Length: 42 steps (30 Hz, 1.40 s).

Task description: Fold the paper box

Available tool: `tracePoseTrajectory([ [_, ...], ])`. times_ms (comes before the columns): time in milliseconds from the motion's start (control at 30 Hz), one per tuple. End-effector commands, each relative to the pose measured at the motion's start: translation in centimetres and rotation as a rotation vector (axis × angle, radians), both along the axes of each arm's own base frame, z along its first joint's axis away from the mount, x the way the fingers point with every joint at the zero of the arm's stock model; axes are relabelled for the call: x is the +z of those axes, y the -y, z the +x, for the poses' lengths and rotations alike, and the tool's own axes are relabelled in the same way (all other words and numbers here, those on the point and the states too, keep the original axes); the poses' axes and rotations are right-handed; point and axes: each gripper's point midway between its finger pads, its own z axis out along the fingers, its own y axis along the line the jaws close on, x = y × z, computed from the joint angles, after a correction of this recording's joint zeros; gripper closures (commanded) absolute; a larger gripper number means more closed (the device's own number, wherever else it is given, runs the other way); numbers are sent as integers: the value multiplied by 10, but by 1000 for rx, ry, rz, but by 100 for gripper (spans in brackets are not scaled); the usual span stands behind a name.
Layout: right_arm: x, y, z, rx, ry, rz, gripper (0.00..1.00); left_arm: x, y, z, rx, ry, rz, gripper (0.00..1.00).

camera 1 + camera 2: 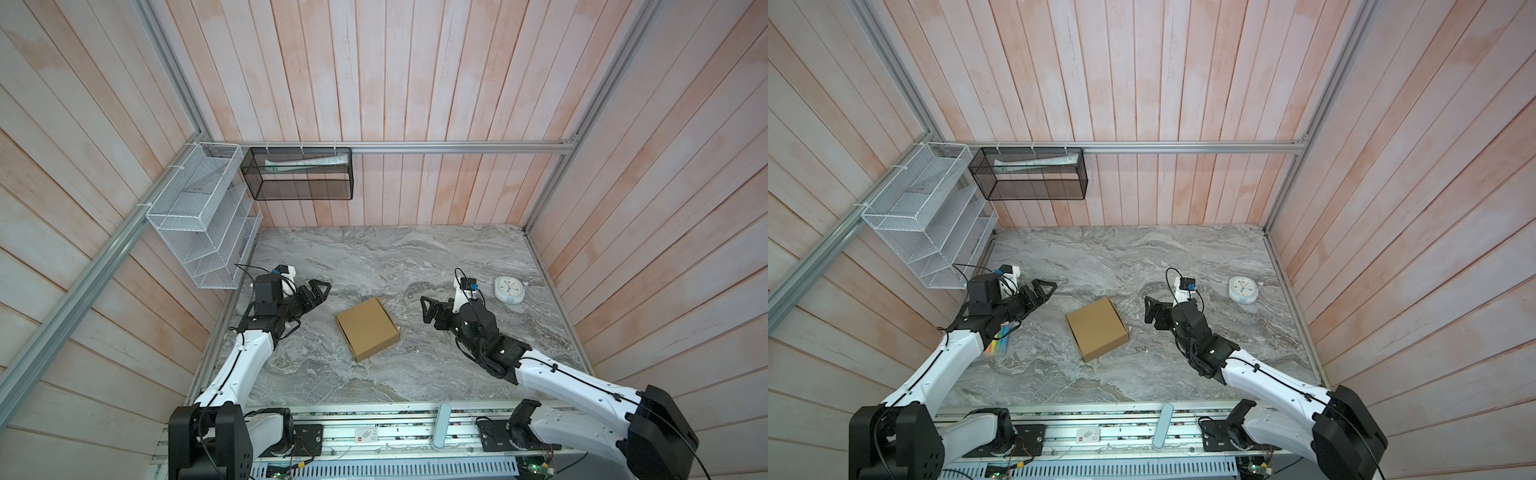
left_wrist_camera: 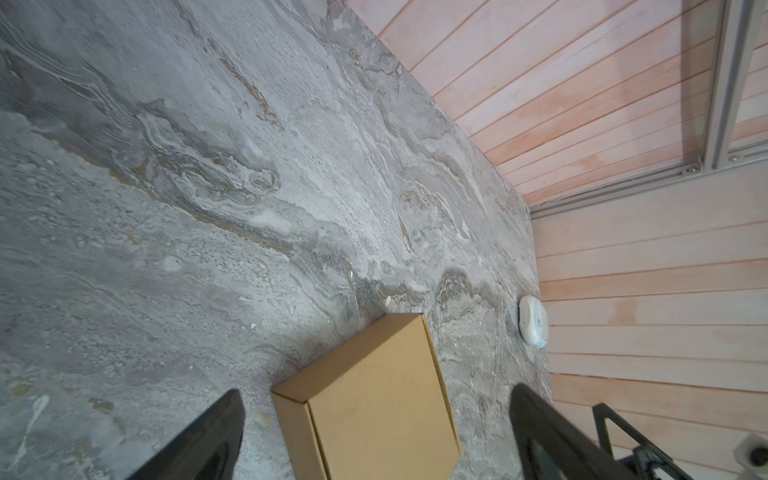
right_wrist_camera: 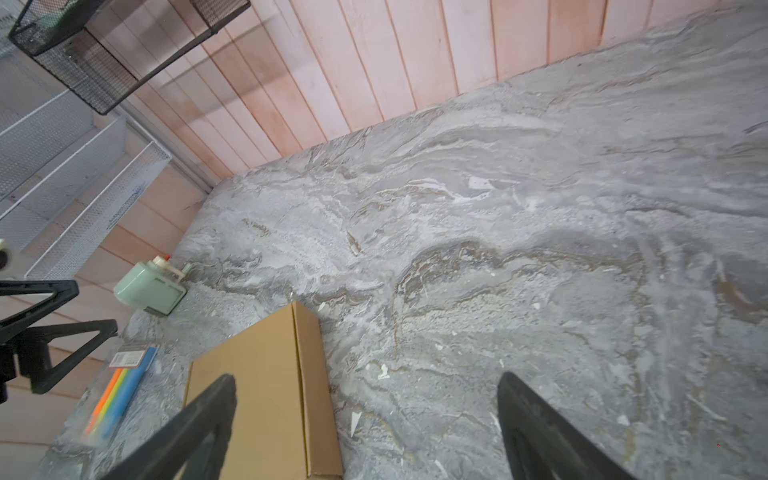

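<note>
You see the paper box (image 1: 367,328) lying flat on the marble table (image 1: 374,253), near its middle, turned at an angle to the table's edges. It is closed up into a shallow square, with its lid down and its brown top bare.

Your left gripper (image 1: 319,292) hangs to the left of the box and a little farther back, its tips pointing toward the box. Its jaws stand wide apart and hold nothing. In its wrist view the box shows between the two black fingers (image 2: 216,428), but neither one touches the cardboard.

Your right gripper (image 1: 429,309) hangs to the right of the box, also apart from it, with its tips aimed at the box's right side. Its jaws are spread wide as well, and empty. In its wrist view one finger (image 3: 208,415) overlaps the box's top, though you cannot tell any contact there.

A small white clock (image 1: 509,290) lies well to the right, beyond the right gripper.
</note>
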Motion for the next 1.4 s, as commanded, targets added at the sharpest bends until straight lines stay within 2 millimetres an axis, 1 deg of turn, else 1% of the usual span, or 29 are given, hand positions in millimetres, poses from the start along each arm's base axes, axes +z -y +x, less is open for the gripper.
tracePoseTrajectory([
  [0,3,25,5,-74,42,-84,2,10,-29,16,137,91,109,0],
  [167,10,36,2,-70,127,-154,2,13,-60,17,292,170,217,0],
  [267,9,45,0,-85,152,-201,2,14,-78,12,376,205,289,0],
  [367,5,56,1,-107,158,-230,2,14,-95,8,447,225,364,0],
  [467,-3,67,4,-133,147,-258,2,11,-109,6,500,235,443,0],
  [567,-9,78,10,-160,130,-278,2,4,-118,5,524,253,511,0],
  [767,-9,90,22,-188,119,-330,2,-15,-125,7,521,323,608,0],
  [967,-11,103,32,-235,108,-362,2,-26,-123,19,481,386,673,0],
  [1100,-8,116,37,-279,119,-392,2,-30,-121,23,452,425,689,0],
  [1233,-6,133,42,-322,136,-406,2,-26,-119,27,437,465,684,0],
  [1367,-8,147,46,-353,156,-414,2,-25,-119,24,440,520,679,0],
])
